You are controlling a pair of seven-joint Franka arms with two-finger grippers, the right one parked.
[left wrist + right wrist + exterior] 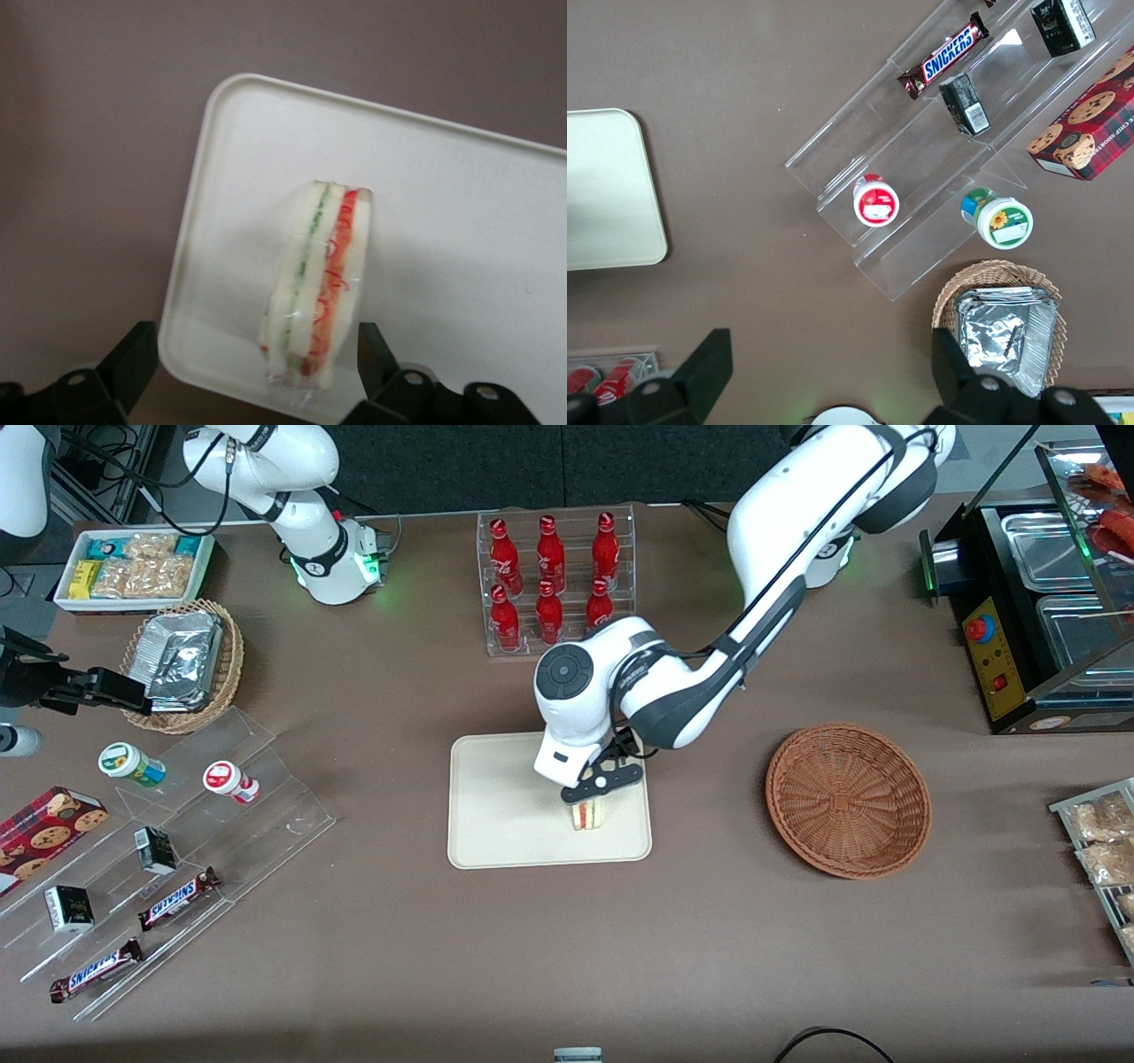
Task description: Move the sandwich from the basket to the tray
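Note:
The sandwich [586, 815] [317, 283], a plastic-wrapped wedge with red and green filling, lies on the cream tray [496, 833] [461, 230] in the tray's half closest to the basket. My gripper [592, 795] [252, 363] hovers just over it, open, with one black finger [133, 359] well clear of the bread and the other finger [374, 352] close beside it. The reddish-brown wicker basket [848, 800] sits empty beside the tray, toward the working arm's end of the table.
A clear rack of red bottles [554, 576] stands farther from the front camera than the tray. Toward the parked arm's end are a clear tiered stand [168, 850] with snacks and a tan basket [229, 680] of foil packets. A black food warmer [1036, 602] stands at the working arm's end.

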